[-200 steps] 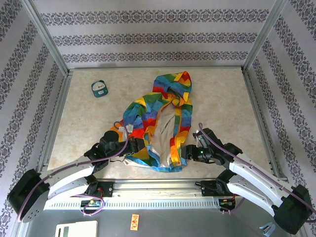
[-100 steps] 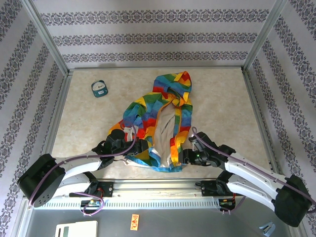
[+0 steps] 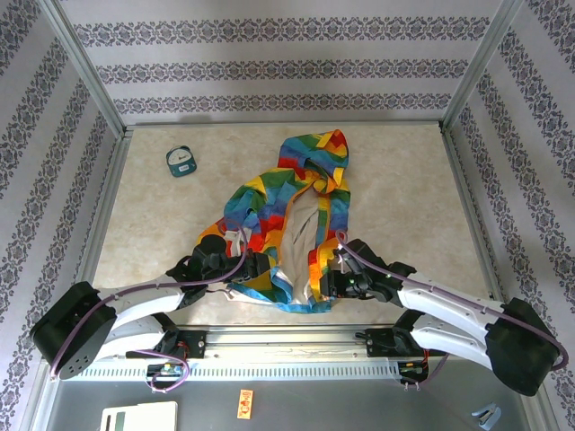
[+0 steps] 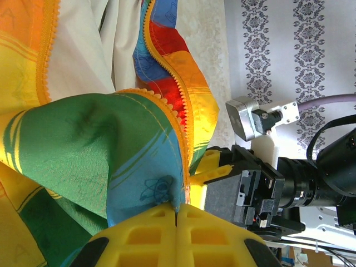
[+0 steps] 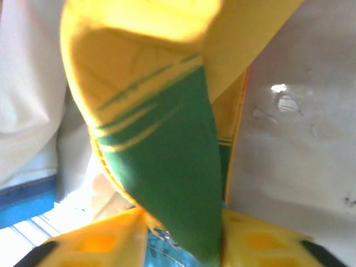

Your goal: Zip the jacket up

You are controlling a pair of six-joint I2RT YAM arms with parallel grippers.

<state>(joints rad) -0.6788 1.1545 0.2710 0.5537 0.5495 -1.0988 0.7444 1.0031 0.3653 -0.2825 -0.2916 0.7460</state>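
Observation:
The rainbow patchwork jacket (image 3: pixel 292 211) lies unzipped in the middle of the table, its whitish lining (image 3: pixel 301 235) showing. My left gripper (image 3: pixel 259 266) is at the hem's left side. In the left wrist view its yellow fingers (image 4: pixel 144 233) are shut on the blue-green hem (image 4: pixel 150 186), right beside the orange zipper edge (image 4: pixel 181 139). My right gripper (image 3: pixel 329 284) is at the hem's right side. Its yellow fingers (image 5: pixel 94 245) stand apart, with a green fold of the jacket (image 5: pixel 178 167) and a small metal zipper piece (image 5: pixel 167 236) between them.
A small round teal gadget (image 3: pixel 181 161) sits at the back left of the table. The metal frame rail (image 3: pixel 287 339) runs along the near edge, just below both grippers. The right gripper's black body (image 4: pixel 261 183) is close by in the left wrist view.
The right gripper has slid left onto the jacket's right hem corner. The left gripper moved right along the hem earlier and has since stayed put.

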